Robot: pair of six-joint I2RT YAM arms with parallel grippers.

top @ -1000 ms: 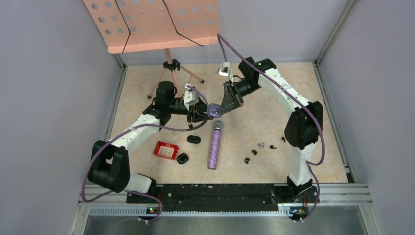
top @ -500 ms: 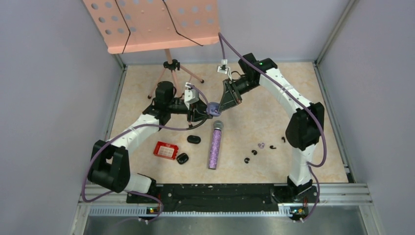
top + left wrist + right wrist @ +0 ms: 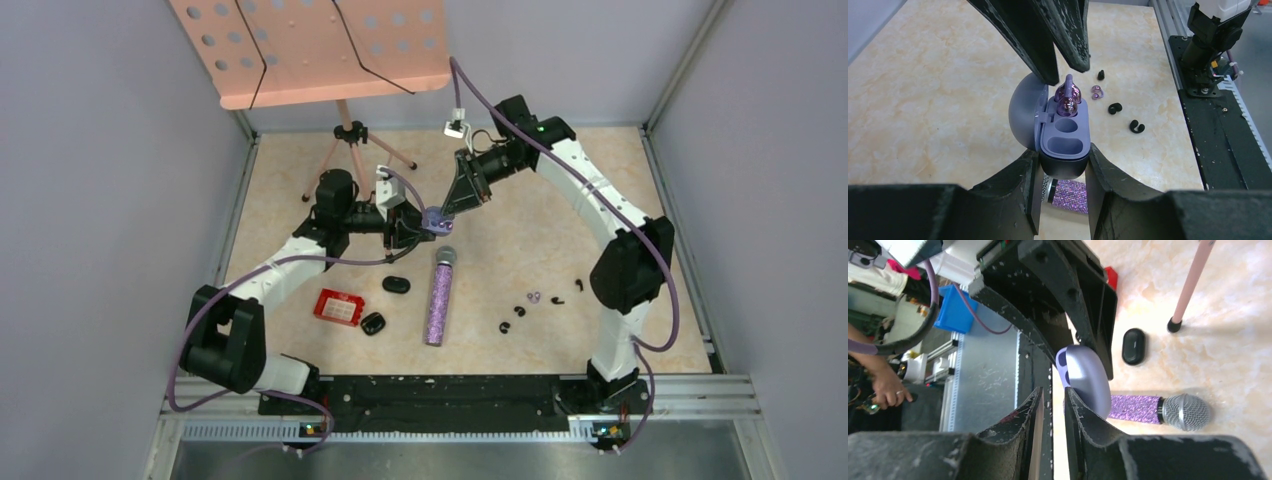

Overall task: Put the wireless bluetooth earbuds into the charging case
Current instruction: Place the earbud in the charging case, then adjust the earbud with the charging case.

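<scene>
A pale purple earbud (image 3: 1068, 97) is sitting in the far recess of the open purple charging case (image 3: 1064, 145), stem pointing up. To me it is looking perched rather than fully sunk. The risk, I am guessing, is the right tool (image 3: 1066, 75). Its two fingers are hanging just above the stem, parted only a crack and holding nothing I can make out. Any drag as they lift could tip the bud out or catch the raised lid (image 3: 1023, 115). The left tool (image 3: 1064, 160) is clamping the case's base from both sides, up off the bench (image 3: 923, 100), and a slip there could spill it. The near recess is lying bare. The second purple earbud (image 3: 1096, 91) and four black earbuds (image 3: 1115, 107) are lying loose on the bench, well apart from the case. Two small black cases (image 3: 396, 285) are lying nearer the left arm, and I cannot tell what is inside them.
</scene>
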